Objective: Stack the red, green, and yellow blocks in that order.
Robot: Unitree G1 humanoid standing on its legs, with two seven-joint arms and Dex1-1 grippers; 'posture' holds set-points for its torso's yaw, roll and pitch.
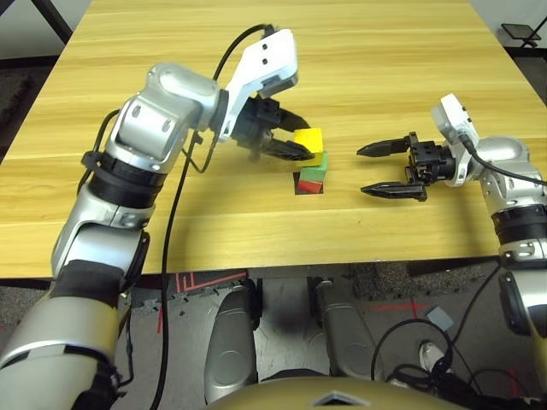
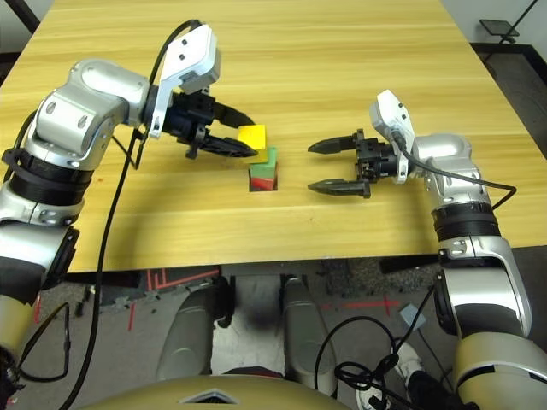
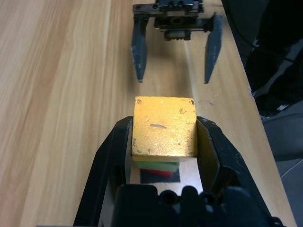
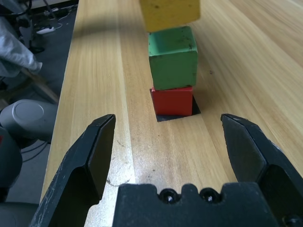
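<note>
One likely light, stiff block to hold by flat sides: yellow (image 1: 308, 138), clamped in left gripper (image 3: 164, 122) above green (image 4: 174, 64), right gripper's (image 1: 360, 172) jaws apart.

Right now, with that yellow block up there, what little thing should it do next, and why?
Probably ease the yellow block slightly over and down until it sits squarely on the green block. The left gripper holds it between its fingers, above and a little off the green one, which already rests on the red block.
</note>
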